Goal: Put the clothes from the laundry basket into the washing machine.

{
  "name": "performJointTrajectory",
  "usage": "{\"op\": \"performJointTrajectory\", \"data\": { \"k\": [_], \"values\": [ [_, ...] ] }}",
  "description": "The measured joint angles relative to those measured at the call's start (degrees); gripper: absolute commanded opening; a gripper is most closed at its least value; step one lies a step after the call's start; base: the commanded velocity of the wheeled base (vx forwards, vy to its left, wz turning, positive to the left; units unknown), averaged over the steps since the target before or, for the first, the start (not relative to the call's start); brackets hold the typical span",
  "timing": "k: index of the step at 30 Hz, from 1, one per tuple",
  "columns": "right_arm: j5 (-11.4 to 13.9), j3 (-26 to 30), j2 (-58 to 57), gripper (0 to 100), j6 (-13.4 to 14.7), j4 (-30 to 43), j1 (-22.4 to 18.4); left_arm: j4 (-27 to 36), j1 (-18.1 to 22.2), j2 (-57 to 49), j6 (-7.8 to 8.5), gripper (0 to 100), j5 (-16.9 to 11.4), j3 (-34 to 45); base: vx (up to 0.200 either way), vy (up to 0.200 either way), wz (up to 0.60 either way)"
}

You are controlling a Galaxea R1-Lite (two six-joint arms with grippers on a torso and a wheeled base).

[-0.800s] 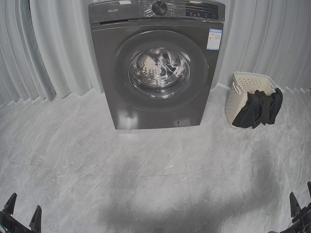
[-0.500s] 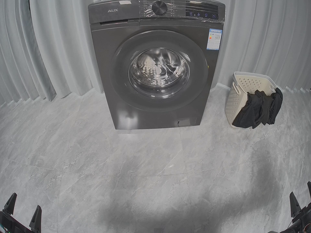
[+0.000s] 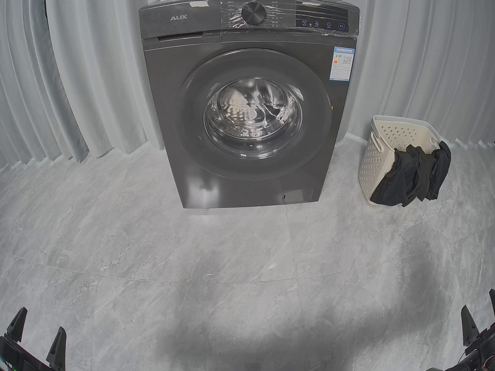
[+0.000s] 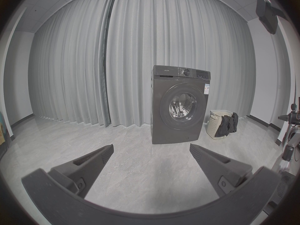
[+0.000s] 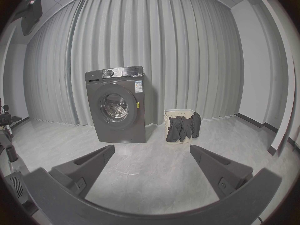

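A dark grey front-loading washing machine (image 3: 247, 99) stands against the curtain, its round door shut, the steel drum showing through the glass (image 3: 252, 115). To its right a cream laundry basket (image 3: 381, 148) sits on the floor with dark clothes (image 3: 412, 176) draped over its front rim. The machine (image 4: 179, 105) and the basket (image 4: 215, 125) also lie far ahead in the left wrist view, as do the machine (image 5: 115, 105) and the clothes (image 5: 182, 127) in the right wrist view. My left gripper (image 3: 37, 331) and right gripper (image 3: 479, 313) hang open and empty at the bottom corners, far from both.
Pale marble-look floor tiles (image 3: 232, 264) stretch wide and bare between me and the machine. White curtains (image 3: 93, 63) cover the wall behind. A wall with a dark skirting (image 5: 265, 110) closes the room on the right.
The whole head picture has shifted slightly, the machine and basket sitting a touch lower and larger, so the camera moved. Both grippers stay open.
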Motion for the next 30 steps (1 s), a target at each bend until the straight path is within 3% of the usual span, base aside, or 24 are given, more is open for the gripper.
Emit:
{"op": "performJointTrajectory", "data": {
  "k": [23,30],
  "values": [
    [0.0,0.0,0.0,100,-0.02,0.0,-0.02,-0.02,-0.02,0.0,0.1,100,0.02,0.0,0.2,0.0,0.0],
    [0.02,0.0,0.0,100,-0.02,0.02,-0.07,0.0,-0.04,0.0,0.56,100,0.11,0.0,0.0,0.0,0.09]
  ]
}}
